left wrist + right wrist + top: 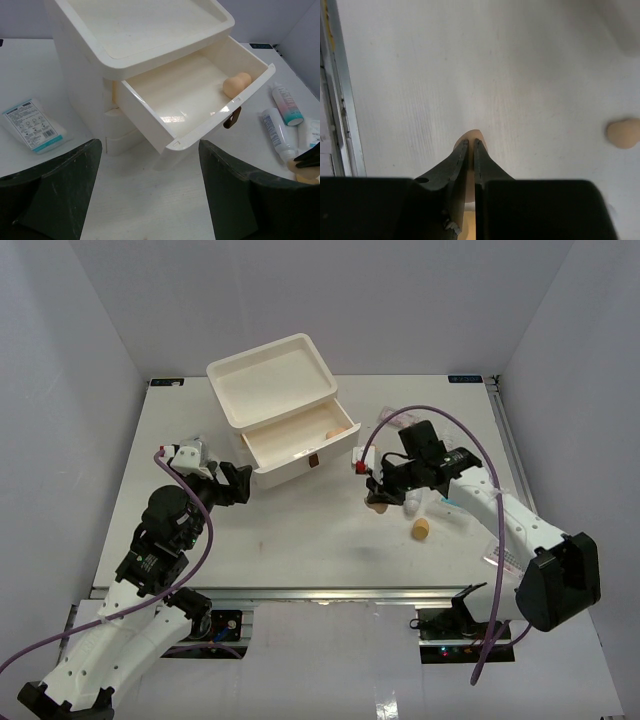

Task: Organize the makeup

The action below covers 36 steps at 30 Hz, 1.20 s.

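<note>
My right gripper (471, 142) is shut on a tan egg-shaped sponge (474, 133), squeezing it thin well above the table; from above the pair show right of the box (379, 506). A second sponge (421, 529) lies loose nearby (623, 133). A third rests in the open top drawer (236, 84) of the white drawer box (270, 390). Two white tubes (286, 104) (277, 134) lie right of the drawer. A clear sachet with blue print (32, 124) lies left of the box. My left gripper (150, 200) stands open and empty in front of the drawer.
The pulled-out drawer (295, 445) juts toward the table's middle between both arms. More clear sachets lie behind the right arm (395, 420) and near the right front edge (505, 558). A metal rail (340, 100) marks the table's edge.
</note>
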Each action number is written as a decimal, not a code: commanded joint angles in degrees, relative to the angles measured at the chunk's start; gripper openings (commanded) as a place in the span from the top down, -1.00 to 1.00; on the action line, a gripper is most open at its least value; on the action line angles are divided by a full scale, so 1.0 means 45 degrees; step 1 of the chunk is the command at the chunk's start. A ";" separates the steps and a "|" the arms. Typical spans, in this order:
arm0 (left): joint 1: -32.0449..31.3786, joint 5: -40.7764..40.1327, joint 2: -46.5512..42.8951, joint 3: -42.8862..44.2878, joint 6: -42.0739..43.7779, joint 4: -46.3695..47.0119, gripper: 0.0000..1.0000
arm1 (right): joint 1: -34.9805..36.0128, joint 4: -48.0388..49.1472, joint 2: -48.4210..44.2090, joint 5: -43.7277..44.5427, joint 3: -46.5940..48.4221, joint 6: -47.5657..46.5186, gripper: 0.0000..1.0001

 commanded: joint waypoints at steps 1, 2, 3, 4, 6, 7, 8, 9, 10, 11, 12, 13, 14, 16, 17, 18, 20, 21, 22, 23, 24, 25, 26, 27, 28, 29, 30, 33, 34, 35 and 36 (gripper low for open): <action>0.0018 -0.0115 0.0038 -0.0037 0.0046 0.0156 -0.79 | -0.0073 0.0702 0.0295 -0.1895 0.3397 0.1161 0.79; 0.0027 -0.0124 0.0047 -0.0037 0.0037 0.0156 -0.79 | -0.0081 0.1272 0.0528 -0.1914 0.3884 0.1891 0.81; 0.0031 -0.0145 0.0059 -0.0037 0.0042 0.0156 -0.79 | -0.0085 0.1662 0.0934 -0.1948 0.4616 0.2647 0.81; 0.0031 -0.0175 0.0070 -0.0041 0.0052 0.0156 -0.79 | -0.0077 0.1939 0.1472 -0.1972 0.5509 0.3388 0.81; 0.0031 -0.0219 0.0063 -0.0063 0.0046 0.0156 -0.79 | -0.0040 0.2414 0.2552 -0.1853 0.7167 0.4491 0.82; 0.0031 -0.0236 0.0055 -0.0071 0.0038 0.0156 -0.79 | -0.0031 0.2554 0.3058 -0.1747 0.7949 0.4891 0.82; 0.0031 -0.0254 0.0054 -0.0076 0.0036 0.0156 -0.79 | -0.0021 0.2665 0.3555 -0.1513 0.8638 0.5198 0.82; 0.0031 -0.0275 0.0061 -0.0076 0.0043 0.0156 -0.79 | -0.0007 0.2742 0.4042 -0.1126 0.9217 0.5395 0.81; 0.0031 -0.0296 0.0068 -0.0076 0.0050 0.0156 -0.79 | 0.0007 0.2819 0.4529 -0.0739 0.9797 0.5591 0.81; 0.0031 -0.0295 0.0062 -0.0076 0.0052 0.0156 -0.79 | 0.0020 0.2896 0.4916 -0.0388 1.0077 0.5752 0.80; 0.0033 -0.0284 0.0051 -0.0076 0.0053 0.0156 -0.79 | 0.0030 0.2967 0.5252 -0.0077 1.0201 0.5881 0.79; 0.0050 -0.0284 0.0051 -0.0076 0.0053 0.0156 -0.79 | 0.0013 0.3002 0.5608 0.0062 1.0337 0.5917 0.78; 0.0051 -0.0284 0.0032 -0.0076 0.0053 0.0156 -0.79 | 0.0031 0.3059 0.5756 0.0253 1.0326 0.5955 0.77; 0.0051 -0.0272 0.0044 -0.0076 0.0053 0.0156 -0.79 | 0.0045 0.3417 0.5942 0.0594 1.0047 0.6110 0.69; 0.0051 -0.0265 0.0050 -0.0076 0.0053 0.0156 -0.79 | 0.0051 0.3599 0.6034 0.0764 0.9903 0.6188 0.65; 0.0051 -0.0247 0.0059 -0.0067 0.0044 0.0156 -0.79 | 0.0042 0.3714 0.6118 0.0886 0.9889 0.6218 0.60; 0.0051 -0.0215 0.0060 -0.0056 0.0044 0.0156 -0.79 | 0.0032 0.3843 0.6235 0.1036 0.9887 0.6261 0.40; 0.0051 -0.0206 0.0048 -0.0059 0.0052 0.0156 -0.79 | 0.0032 0.3841 0.6245 0.1041 0.9890 0.6270 0.27; 0.0051 -0.0206 0.0038 -0.0069 0.0052 0.0156 -0.79 | 0.0032 0.3831 0.6216 0.1021 0.9870 0.6270 0.18; 0.0051 -0.0203 0.0031 -0.0076 0.0053 0.0156 -0.79 | 0.0032 0.3827 0.6156 0.0992 0.9826 0.6273 0.09; 0.0051 -0.0193 0.0031 -0.0076 0.0053 0.0156 -0.79 | 0.0032 0.3837 0.6031 0.0944 0.9730 0.6283 -0.01; 0.0051 -0.0181 0.0025 -0.0070 0.0053 0.0156 -0.79 | 0.0038 0.3844 0.5914 0.0911 0.9645 0.6290 -0.08; 0.0051 -0.0160 0.0012 -0.0057 0.0056 0.0152 -0.79 | 0.0047 0.3844 0.5791 0.0902 0.9565 0.6290 -0.13; 0.0051 -0.0134 0.0012 -0.0056 0.0069 0.0140 -0.79 | 0.0035 0.3844 0.5616 0.0877 0.9440 0.6290 -0.18; 0.0051 -0.0114 0.0026 -0.0056 0.0072 0.0151 -0.79 | 0.0032 0.3844 0.5326 0.0842 0.9321 0.6275 -0.22; 0.0051 -0.0101 0.0023 -0.0049 0.0072 0.0148 -0.79 | -0.0036 0.3836 0.5090 0.0697 0.9133 0.6270 -0.24; 0.0051 -0.0091 0.0013 -0.0039 0.0072 0.0138 -0.79 | -0.0127 0.3826 0.4886 0.0514 0.8920 0.6270 -0.26; 0.0051 -0.0012 -0.0008 -0.0037 0.0072 0.0137 -0.80 | -0.0929 0.3843 0.4052 -0.0518 0.8227 0.6251 -0.25; 0.0051 0.0013 -0.0020 -0.0037 0.0072 0.0137 -0.80 | -0.1307 0.3844 0.3871 -0.0745 0.7994 0.6274 -0.25; 0.0051 0.0043 -0.0032 -0.0037 0.0072 0.0141 -0.80 | -0.1723 0.3873 0.3712 -0.0944 0.7729 0.6329 -0.25; 0.0051 0.0083 -0.0046 -0.0037 0.0072 0.0155 -0.80 | -0.2205 0.3953 0.3590 -0.1105 0.7408 0.6435 -0.25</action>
